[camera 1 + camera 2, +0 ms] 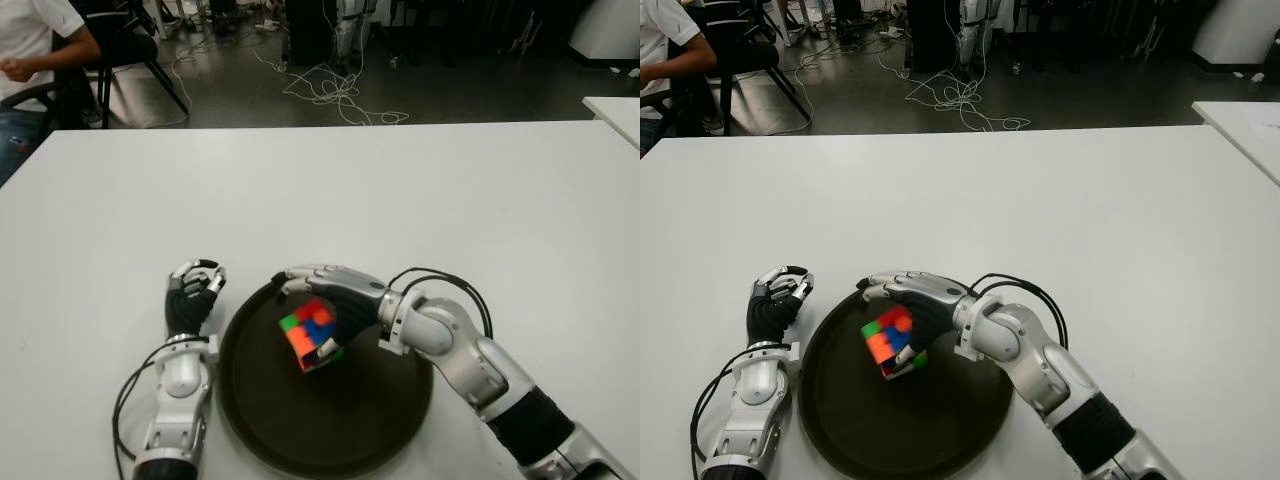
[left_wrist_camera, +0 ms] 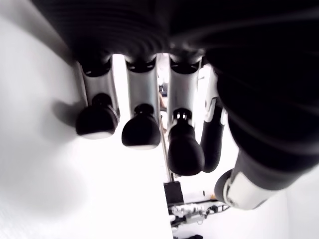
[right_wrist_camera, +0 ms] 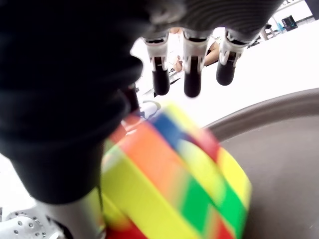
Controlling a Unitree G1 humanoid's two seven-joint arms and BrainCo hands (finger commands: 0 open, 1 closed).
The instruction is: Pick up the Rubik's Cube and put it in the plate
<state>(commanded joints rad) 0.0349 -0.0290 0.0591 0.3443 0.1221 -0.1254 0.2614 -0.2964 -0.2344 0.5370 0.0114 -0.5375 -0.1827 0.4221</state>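
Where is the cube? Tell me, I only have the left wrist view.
Observer: The cube is in the right hand, over the dark plate, tilted on a corner.
Operator: Tell me how it is gripped.
Observer: The fingers arch over its top and the thumb presses its lower side. I cannot tell whether the cube touches the plate.
Operator: Place my left hand.
Observer: The left hand shows just left of the plate's rim, fingers curled, holding nothing.
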